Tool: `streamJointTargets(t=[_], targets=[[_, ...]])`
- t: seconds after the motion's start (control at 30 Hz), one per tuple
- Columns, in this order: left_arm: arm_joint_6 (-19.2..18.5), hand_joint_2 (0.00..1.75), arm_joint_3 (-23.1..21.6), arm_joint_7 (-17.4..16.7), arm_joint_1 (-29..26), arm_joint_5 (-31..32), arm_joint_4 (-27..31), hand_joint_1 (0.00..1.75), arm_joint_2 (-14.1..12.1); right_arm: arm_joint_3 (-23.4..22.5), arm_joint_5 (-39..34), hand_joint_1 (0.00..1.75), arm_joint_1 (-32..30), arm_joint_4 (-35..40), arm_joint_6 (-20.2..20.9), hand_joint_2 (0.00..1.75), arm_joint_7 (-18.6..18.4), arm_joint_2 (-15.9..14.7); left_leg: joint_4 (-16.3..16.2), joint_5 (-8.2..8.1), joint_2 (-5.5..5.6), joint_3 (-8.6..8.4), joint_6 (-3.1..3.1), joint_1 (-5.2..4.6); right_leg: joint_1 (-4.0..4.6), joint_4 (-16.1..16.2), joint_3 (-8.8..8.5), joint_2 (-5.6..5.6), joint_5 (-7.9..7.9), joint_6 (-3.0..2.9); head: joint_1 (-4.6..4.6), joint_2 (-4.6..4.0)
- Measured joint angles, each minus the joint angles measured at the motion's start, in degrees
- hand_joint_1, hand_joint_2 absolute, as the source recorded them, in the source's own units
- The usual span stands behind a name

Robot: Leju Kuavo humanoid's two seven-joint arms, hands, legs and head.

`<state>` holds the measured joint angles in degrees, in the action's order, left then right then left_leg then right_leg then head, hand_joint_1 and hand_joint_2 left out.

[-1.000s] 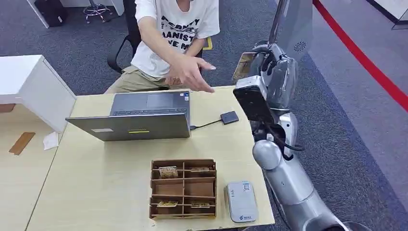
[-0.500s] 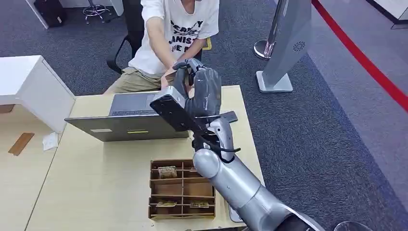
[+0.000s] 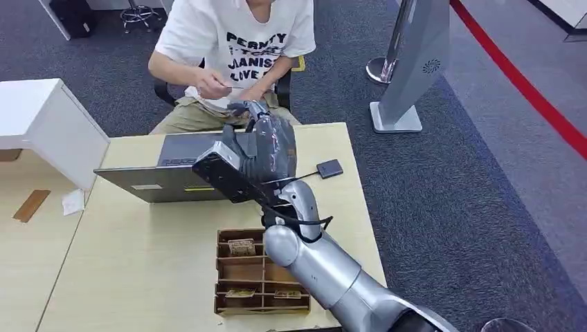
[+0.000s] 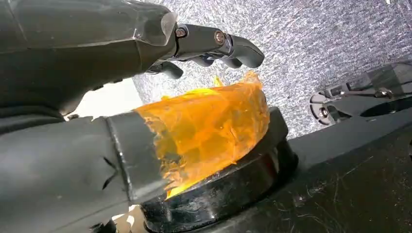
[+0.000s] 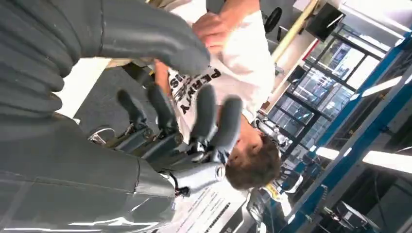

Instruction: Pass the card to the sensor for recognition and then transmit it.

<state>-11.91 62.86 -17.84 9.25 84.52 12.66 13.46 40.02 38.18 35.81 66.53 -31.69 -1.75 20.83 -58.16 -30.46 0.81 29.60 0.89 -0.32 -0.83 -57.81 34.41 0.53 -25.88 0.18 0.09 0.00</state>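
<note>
A seated person in a white T-shirt [image 3: 239, 41] holds a thin card [image 3: 230, 87] in one hand, just beyond the table's far edge. My right hand [image 3: 266, 142] hovers over the laptop [image 3: 173, 181], close in front of the person. In the right wrist view the right hand [image 5: 184, 131] has its fingers spread apart with nothing between them. The small black card sensor [image 3: 330, 168] lies on the table to the right of my hand, wired to the laptop. In the left wrist view my left hand [image 4: 145, 58] hangs over grey carpet and holds nothing.
A wooden divided box [image 3: 228, 273] with cards in some slots stands near the table's front edge, partly under my right forearm. A white cabinet [image 3: 41, 124] stands at the left. A grey kiosk stand [image 3: 415, 62] is on the carpet at the back right.
My right arm swung left from beside the kiosk to over the laptop. The tan card left my right hand, and the person now holds it and has drawn back.
</note>
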Motion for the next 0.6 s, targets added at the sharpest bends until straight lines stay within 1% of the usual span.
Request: streamJointTargets(t=[0.1,0.23,0.43,0.53,0.6], targets=[[0.04,0.0,0.0,-0.04,0.0,-0.09,0.0,0.0,0.0,0.11,-0.08,0.0,-0.07,-0.09,0.7,1.75,0.22,0.02,0.0,0.01,0.0,-0.02,-0.01,0.0,0.0,0.0,0.0,0.0,0.01,-0.01,0.0,0.0],[0.09,0.0,0.0,-0.04,-0.01,-0.55,0.0,0.0,0.0,0.17,-1.82,0.0,-0.83,0.7,1.07,1.75,1.82,0.02,0.0,0.01,0.0,-0.02,-0.01,0.01,0.01,-0.01,0.0,0.0,0.01,-0.01,0.0,0.0],[0.53,0.0,0.02,0.52,-0.22,-2.18,0.0,0.0,-0.02,0.39,-8.56,0.0,-4.58,5.52,1.7,1.75,6.8,-0.04,0.01,0.0,0.0,0.0,-0.01,0.02,0.06,-0.01,0.02,0.0,-0.02,-0.04,0.0,0.0],[0.59,0.0,0.02,0.61,-0.3,-2.47,0.0,0.0,-0.04,0.77,-9.55,0.0,-6.15,7.43,1.75,1.75,7.45,-0.17,0.01,0.0,0.0,0.0,-0.01,0.02,0.06,0.0,0.02,0.0,-0.03,-0.05,0.0,0.0],[0.66,0.0,0.09,0.66,-0.41,-3.13,0.0,0.0,-0.07,1.05,-11.39,0.0,-7.25,9.14,1.86,1.75,8.68,-0.46,0.01,0.0,0.0,0.0,-0.01,0.02,0.05,0.0,0.01,0.0,-0.03,-0.05,0.0,0.0]])
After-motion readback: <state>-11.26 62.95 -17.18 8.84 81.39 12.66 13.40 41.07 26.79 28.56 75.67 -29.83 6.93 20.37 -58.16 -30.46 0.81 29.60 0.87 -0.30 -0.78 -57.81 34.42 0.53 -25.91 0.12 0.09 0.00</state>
